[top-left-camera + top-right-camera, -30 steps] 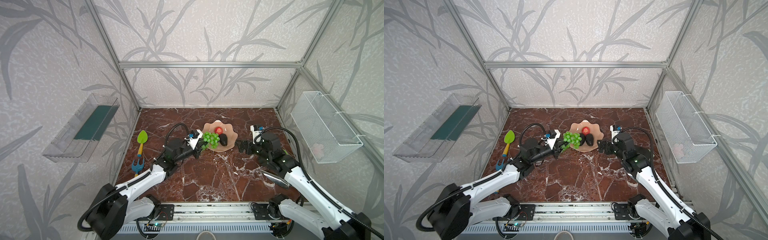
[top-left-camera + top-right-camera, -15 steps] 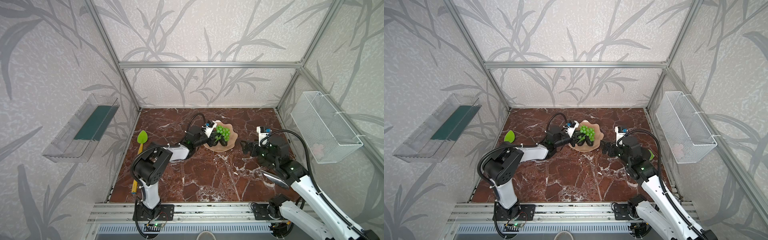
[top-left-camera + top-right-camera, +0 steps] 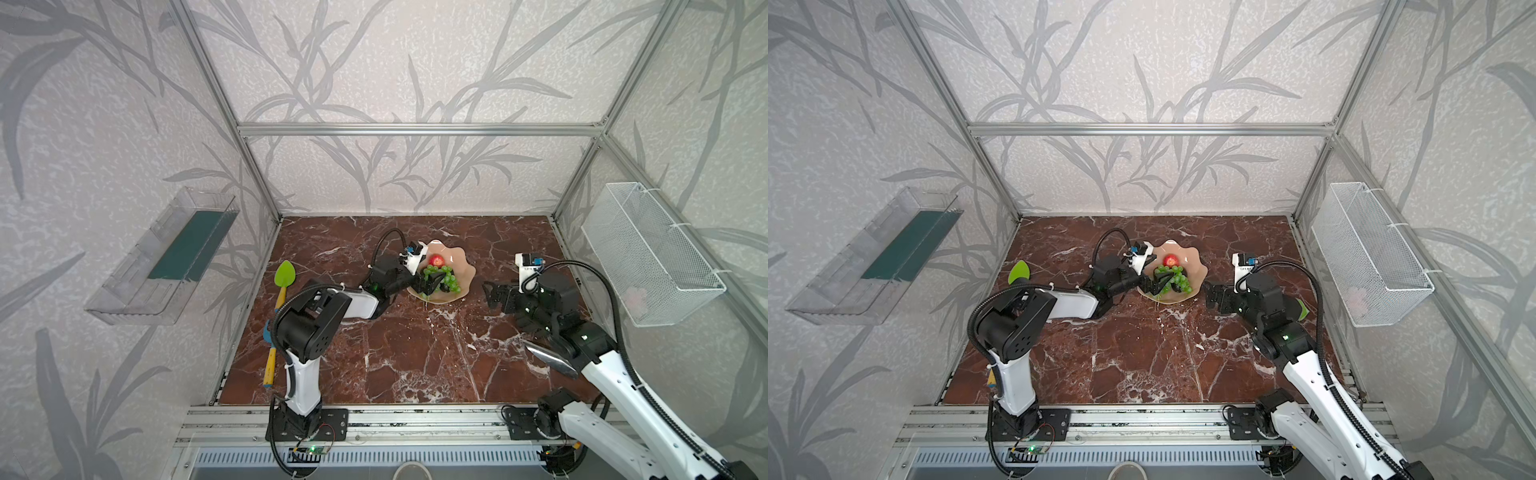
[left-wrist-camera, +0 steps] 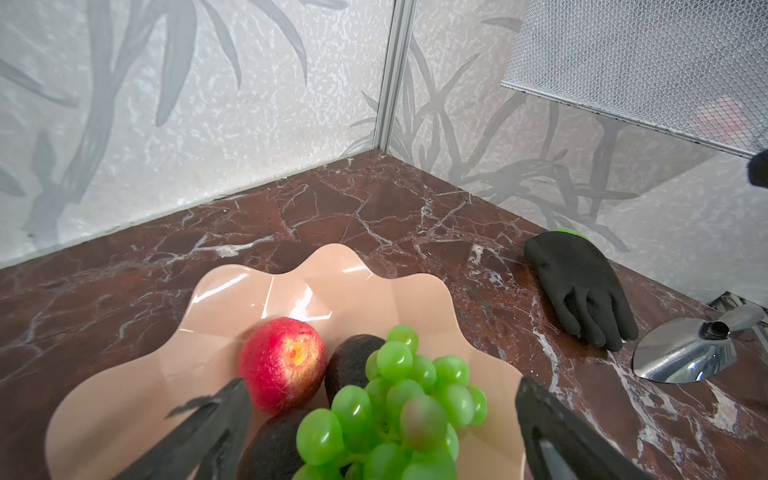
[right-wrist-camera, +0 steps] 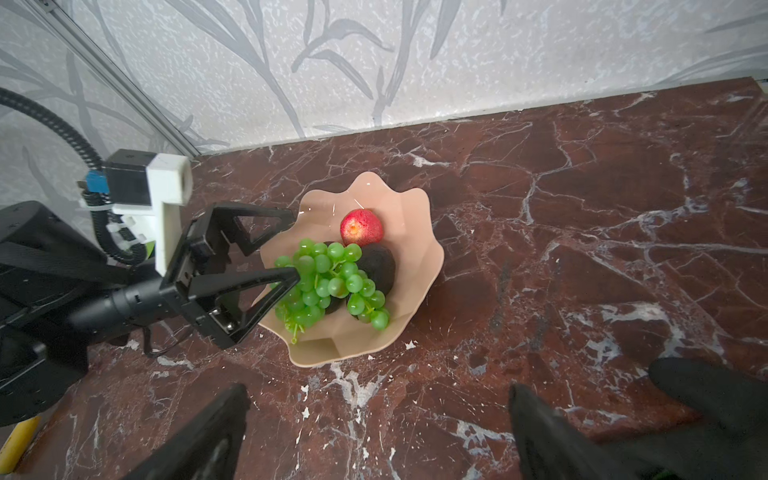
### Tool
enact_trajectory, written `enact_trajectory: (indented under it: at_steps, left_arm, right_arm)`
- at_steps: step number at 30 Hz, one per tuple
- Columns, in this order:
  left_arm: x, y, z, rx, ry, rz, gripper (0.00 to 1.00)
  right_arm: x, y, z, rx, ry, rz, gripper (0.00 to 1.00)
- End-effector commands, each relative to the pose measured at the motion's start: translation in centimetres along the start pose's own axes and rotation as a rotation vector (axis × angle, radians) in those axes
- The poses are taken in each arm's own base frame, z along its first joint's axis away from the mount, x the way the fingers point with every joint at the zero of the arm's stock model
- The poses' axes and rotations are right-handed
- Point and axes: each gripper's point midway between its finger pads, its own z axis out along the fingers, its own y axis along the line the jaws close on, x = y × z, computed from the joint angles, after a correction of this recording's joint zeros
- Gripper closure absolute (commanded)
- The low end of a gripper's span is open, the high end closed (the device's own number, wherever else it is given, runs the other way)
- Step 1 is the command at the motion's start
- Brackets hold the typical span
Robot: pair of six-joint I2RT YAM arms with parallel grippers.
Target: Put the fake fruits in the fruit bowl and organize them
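Left wrist crops bowl [image 4: 124, 395]; right doesn't

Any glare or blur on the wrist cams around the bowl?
Left wrist view: bright glare streaks on the fruit bowl wall behind the apple; nearest grapes and left gripper fingers soft. Right wrist view: bowl sharp, one small glint; right gripper fingers blurred.

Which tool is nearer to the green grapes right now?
Left. The left tool is open right at the green grapes, over the fruit bowl's rim. The right tool is open above the tabletop beyond the bowl's opposite side, clear of the fruit.
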Motion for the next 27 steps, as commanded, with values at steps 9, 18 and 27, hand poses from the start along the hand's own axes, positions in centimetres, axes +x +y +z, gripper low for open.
enact_trajectory:
  at_steps: [9,18,27]
  left_arm:
    - [-10.3,4.3,-12.6,-0.581,-0.082,0.151,0.01]
    - [-0.9,12.5,-32.1,-1.286,-0.036,0.002,0.01]
    - [4.1,16.7,-34.8,-1.379,-0.043,-0.014,0.01]
  right_arm:
    - [0.3,-4.2,2.9,0.201,-0.014,-0.092,0.01]
    - [0.9,-13.3,4.7,0.636,-0.215,-0.192,0.01]
    - [2.3,-15.2,7.8,0.617,-0.275,-0.308,0.01]
